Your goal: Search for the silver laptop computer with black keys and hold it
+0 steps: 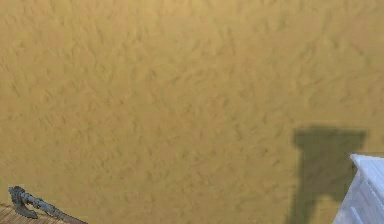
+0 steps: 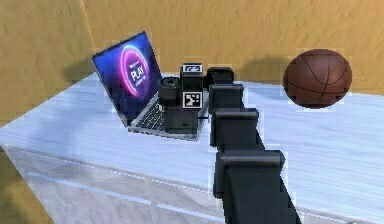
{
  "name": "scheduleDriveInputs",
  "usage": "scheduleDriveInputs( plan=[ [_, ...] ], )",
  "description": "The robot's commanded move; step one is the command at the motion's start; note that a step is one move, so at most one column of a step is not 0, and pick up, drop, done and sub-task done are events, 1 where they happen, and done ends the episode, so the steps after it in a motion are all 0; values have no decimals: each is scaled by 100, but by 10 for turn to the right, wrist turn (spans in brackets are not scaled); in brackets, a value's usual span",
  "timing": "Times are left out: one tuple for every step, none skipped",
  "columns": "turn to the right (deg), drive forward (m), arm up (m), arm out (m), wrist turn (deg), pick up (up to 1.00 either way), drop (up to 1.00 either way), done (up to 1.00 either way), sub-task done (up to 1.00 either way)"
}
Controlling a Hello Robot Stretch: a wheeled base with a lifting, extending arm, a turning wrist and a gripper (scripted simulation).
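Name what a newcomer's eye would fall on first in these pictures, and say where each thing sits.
The open laptop with its glowing purple screen draws the eye first, standing on the pale table at the arm side view's left. Next comes the brown basketball on the table at the view's right, against the yellow wall. The dark arm reaches from the bottom edge to the laptop, its gripper right by the keyboard.

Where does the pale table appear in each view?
Forward view: likely the pale table, its corner at the bottom right edge.
Arm side view: pale table across the lower picture, under the laptop and a basketball.
Shared landmark: the yellow wall behind it.
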Motion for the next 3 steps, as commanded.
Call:
scheduleDriveInputs(
  plan=[
    [0, 0, 0, 0, 90, 0, 0, 0, 0],
    [0, 0, -10, 0, 0, 0, 0, 0, 0],
    [0, 0, 0, 0, 0, 100, 0, 0, 0]
  ],
)
